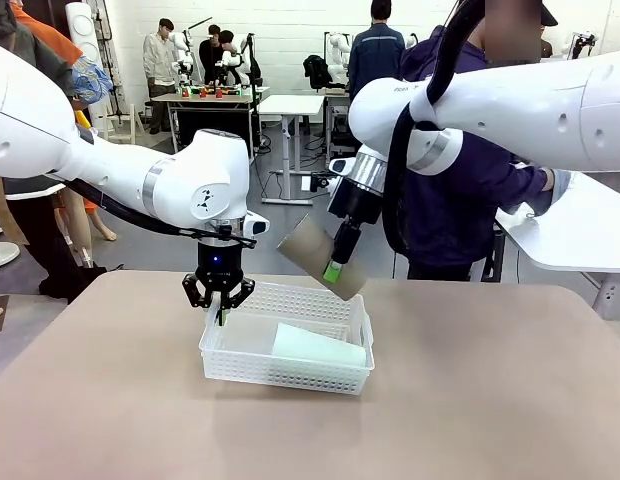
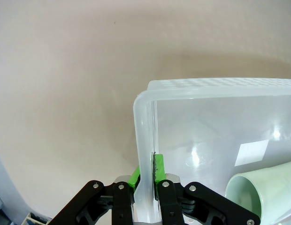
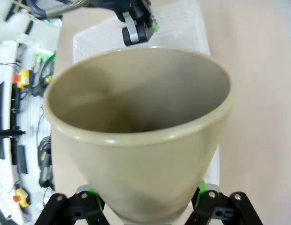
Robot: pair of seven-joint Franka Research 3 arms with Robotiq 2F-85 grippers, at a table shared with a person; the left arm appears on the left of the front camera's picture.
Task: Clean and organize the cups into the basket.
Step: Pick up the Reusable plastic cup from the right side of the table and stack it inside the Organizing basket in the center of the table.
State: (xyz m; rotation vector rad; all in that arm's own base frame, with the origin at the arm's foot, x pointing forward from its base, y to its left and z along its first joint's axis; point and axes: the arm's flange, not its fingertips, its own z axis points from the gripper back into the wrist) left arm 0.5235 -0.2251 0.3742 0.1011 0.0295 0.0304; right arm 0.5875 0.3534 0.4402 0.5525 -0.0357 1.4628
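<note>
**Front view.** A shallow rectangular white plastic basket with lattice-perforated sides [image 1: 287, 372] stands near the middle of the tan surface [image 1: 470, 400]. A pale mint green tapered tumbler [image 1: 320, 346] lies on its side inside the basket, toward the right end. The left fingers [image 1: 222, 314] point straight down and are closed on the basket's left wall. The right fingers [image 1: 333, 269] grip a tan-brown tapered tumbler [image 1: 308, 250], which is held tilted in the air over the basket's far right corner. Its mouth is turned up and to the left and its narrow base down and to the right. A person in a dark top [image 1: 460, 200] stands at the far side of the surface.

**Left wrist view.** The left fingers [image 2: 158, 169] pinch the basket's [image 2: 145, 105] thin upright wall, with one green pad on the outside and one on the inside. The mint tumbler's [image 2: 265, 194] open mouth shows at the lower right, resting on the basket floor beside a white sticker [image 2: 251, 152].

**Right wrist view.** The tan-brown tumbler [image 3: 136, 140] is seen mouth-on, its interior empty. The right fingers [image 3: 200, 187] clasp its narrow lower part from both sides. Beyond its rim lie the basket [image 3: 183, 28] and the left fingers [image 3: 136, 28].
</note>
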